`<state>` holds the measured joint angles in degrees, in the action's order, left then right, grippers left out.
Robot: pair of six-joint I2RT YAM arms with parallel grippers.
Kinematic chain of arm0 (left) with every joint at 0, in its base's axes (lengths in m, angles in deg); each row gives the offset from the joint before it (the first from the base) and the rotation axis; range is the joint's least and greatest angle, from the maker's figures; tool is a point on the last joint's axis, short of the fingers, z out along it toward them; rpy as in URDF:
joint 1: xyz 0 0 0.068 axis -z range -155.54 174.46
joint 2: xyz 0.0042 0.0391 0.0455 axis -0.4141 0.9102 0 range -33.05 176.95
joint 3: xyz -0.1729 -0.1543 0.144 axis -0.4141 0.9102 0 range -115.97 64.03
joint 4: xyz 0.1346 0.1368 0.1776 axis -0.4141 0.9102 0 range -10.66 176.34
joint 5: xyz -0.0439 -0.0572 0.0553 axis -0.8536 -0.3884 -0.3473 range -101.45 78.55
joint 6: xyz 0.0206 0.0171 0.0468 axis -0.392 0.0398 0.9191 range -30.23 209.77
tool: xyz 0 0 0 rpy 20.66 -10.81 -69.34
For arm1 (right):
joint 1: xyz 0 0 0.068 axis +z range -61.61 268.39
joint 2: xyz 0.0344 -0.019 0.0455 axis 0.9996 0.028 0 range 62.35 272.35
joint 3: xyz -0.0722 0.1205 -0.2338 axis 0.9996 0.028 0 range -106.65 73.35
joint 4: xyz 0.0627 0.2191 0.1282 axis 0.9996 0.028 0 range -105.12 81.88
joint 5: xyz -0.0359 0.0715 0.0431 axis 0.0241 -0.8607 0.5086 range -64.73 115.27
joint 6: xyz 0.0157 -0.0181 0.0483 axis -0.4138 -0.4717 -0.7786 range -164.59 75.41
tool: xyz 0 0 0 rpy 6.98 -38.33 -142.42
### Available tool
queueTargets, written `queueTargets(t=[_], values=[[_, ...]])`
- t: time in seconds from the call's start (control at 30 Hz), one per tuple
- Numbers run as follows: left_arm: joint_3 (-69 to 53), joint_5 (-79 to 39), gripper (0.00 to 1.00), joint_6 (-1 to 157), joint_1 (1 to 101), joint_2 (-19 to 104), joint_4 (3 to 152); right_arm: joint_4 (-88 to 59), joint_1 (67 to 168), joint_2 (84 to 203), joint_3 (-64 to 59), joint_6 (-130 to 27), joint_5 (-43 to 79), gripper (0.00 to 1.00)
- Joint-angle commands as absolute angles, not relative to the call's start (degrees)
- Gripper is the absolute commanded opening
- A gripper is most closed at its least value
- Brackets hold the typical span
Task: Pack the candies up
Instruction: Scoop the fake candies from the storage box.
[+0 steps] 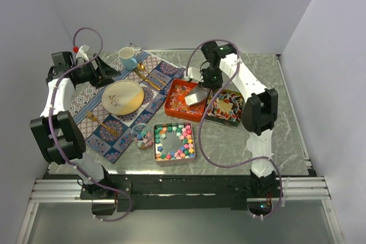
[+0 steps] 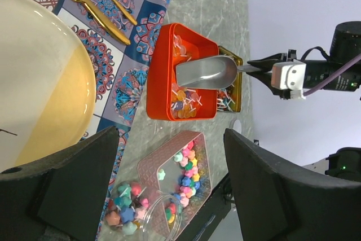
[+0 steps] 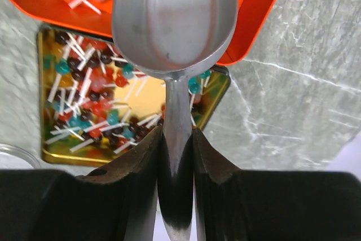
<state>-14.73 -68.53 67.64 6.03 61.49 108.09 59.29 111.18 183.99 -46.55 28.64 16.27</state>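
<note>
R gripper (image 3: 176, 139) is clenched tight on the thin handle of the silver metal scoop (image 1: 196, 96), one finger each side of it. The scoop's bowl hangs over the right part of the orange rectangular tin (image 2: 157, 71), which holds lollipop-type candies (image 2: 183, 103) w/ white sticks. Just right of that tin sits a gold-bottomed rectangular tin (image 3: 140, 97) w/ more stick candies in dark, red and teal. Can't tell if the two tins touch.

L gripper (image 2: 170, 136) is released, jaws spread wide, nothing betw. them. It hovers far left, above the patterned blue-and-red placemat (image 1: 111, 135), beside the round cream plate (image 1: 122, 96).

Nearer the arms, approx. mid-table, is a pink-rimmed rectangular tin (image 2: 169, 153) w/ pastel star-shaped candies (image 2: 189, 176) in pink, green, blue and yellow, mostly along its edges. Just left of it, at the placemat's edge, stands a small clear cup (image 2: 152, 210) w/ a few more stars inside. Everything rests on the grey marble-look table (image 1: 229, 147).
</note>
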Motion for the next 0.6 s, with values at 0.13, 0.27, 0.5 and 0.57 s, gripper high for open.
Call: queueTargets(t=[0.13,0.27,0.5,0.57], values=[[-14.81,-68.14,0.81,69.55,6.18,60.82,107.99,67.23,115.28,188.64,-50.66,32.84,25.18,0.0],[-13.75,-68.49,0.81,69.29,6.1,60.11,107.73,67.32,116.08,190.75,-50.84,33.19,26.67,0.0],[-12.96,-68.23,0.81,69.73,6.18,59.32,108.52,67.23,118.36,194.79,-55.22,31.27,26.06,0.0],[-12.7,-68.05,0.81,69.9,6.18,59.06,108.96,67.14,118.63,196.37,-56.37,30.74,25.44,0.0]])
